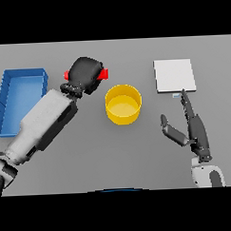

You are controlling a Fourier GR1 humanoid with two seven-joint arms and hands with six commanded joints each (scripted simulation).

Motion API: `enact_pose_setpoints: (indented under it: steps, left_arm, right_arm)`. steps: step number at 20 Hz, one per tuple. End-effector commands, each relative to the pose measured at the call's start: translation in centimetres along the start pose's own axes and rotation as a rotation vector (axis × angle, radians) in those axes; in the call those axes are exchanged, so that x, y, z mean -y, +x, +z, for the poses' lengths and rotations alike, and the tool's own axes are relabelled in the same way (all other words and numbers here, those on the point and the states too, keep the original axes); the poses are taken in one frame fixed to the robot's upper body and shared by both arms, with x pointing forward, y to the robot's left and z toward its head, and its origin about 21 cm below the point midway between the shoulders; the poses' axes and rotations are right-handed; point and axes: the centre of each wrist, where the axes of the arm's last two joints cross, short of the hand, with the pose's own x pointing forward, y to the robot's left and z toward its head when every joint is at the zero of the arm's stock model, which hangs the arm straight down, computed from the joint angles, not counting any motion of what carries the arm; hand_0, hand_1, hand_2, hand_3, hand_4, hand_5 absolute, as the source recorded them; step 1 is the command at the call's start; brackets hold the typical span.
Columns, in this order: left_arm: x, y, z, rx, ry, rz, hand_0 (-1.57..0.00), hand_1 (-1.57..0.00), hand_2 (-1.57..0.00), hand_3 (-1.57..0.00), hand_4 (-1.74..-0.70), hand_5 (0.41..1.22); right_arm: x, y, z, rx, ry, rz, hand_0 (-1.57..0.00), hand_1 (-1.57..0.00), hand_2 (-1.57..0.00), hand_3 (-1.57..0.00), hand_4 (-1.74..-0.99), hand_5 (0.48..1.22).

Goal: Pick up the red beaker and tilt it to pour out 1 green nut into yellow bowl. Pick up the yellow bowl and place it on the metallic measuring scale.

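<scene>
Red beaker [103,74] is sitting almost wholly hidden under my left hand [85,73], with only red slivers showing on either side of the dark hand, so I am judging that the hand is wrapping around it; the fingers themselves are facing away from me and I cannot tell how tightly they are closing. I am keeping that hand just up and to the left of the yellow bowl [123,104], near enough that a tilt toward the right should be sending a nut over the rim. I am seeing no green nut anywhere, and the bowl's floor is looking bare, so I am reading the pour as not yet done. Going outward, my right hand [191,128] is resting idle on the table with fingers straight and thumb spread, pointing up at the metallic measuring scale [174,75], fingertips just at its lower edge, well placed for the bowl carry later. Behind my left forearm a blue tray [3,101] is lying at the far left, out of the pouring path.
</scene>
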Motion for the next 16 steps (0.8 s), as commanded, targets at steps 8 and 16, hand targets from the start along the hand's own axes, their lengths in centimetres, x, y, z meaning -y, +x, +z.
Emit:
enact_pose_setpoints:
  steps: [8,16]
  left_arm:
    - [-1.1,3.0,-1.9,0.173,-0.146,-0.404,-1.57,-1.57,-1.57,-1.42,-1.72,1.218]
    - [-0.9,5.1,-2.8,0.248,-0.242,-0.758,-1.57,-1.57,-1.57,-1.55,-1.74,1.220]
  right_arm:
    - [-0.6,-0.5,0.1,-0.002,-0.021,-0.072,0.00,0.00,0.00,0.00,-1.294,0.657]
    - [-0.6,-0.5,0.0,0.001,-0.037,-0.068,0.00,0.00,0.00,0.00,-1.288,0.627]
